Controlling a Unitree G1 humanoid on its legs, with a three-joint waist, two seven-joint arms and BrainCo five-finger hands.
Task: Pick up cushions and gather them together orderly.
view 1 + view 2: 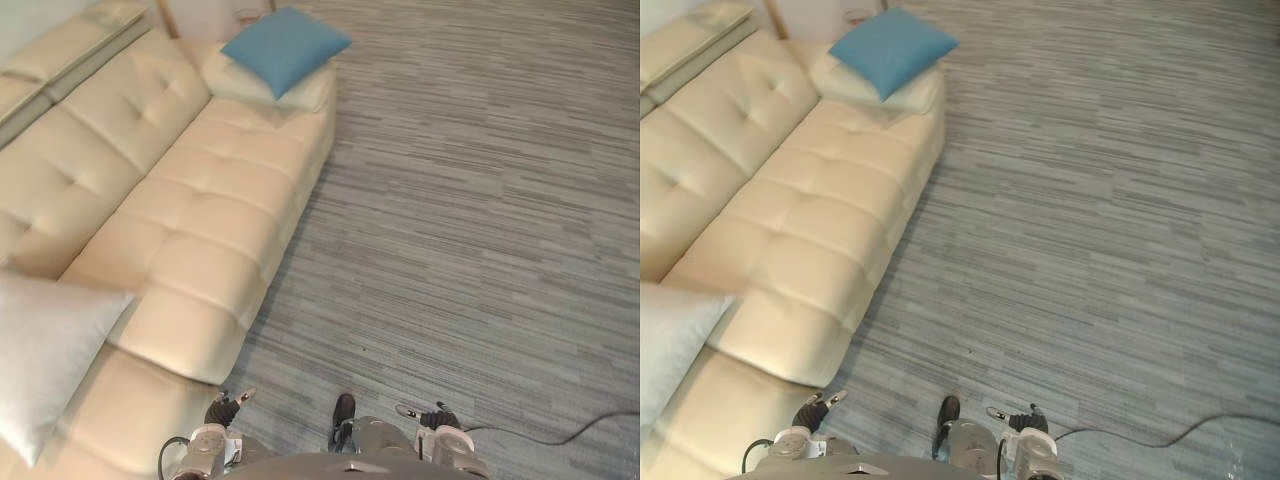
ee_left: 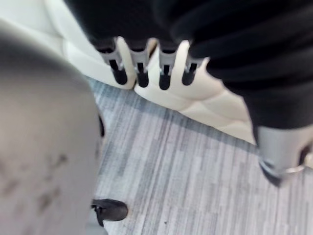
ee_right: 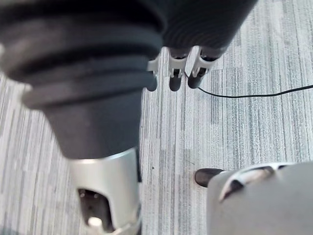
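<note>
A blue cushion (image 1: 285,45) lies on the padded armrest at the far end of the cream sofa (image 1: 200,220). A pale grey cushion (image 1: 45,350) rests on the sofa's near end, at my left. My left hand (image 1: 224,408) hangs low beside the sofa's near front corner. In its wrist view the fingers (image 2: 141,71) are straight and hold nothing. My right hand (image 1: 436,414) hangs over the carpet to the right, its fingers (image 3: 176,73) relaxed and empty. Both hands are far from both cushions.
The sofa's tufted seat runs from near left to far middle, with loose back pads (image 1: 70,45) at the top left. Grey striped carpet (image 1: 480,200) spreads to the right of the sofa's front edge.
</note>
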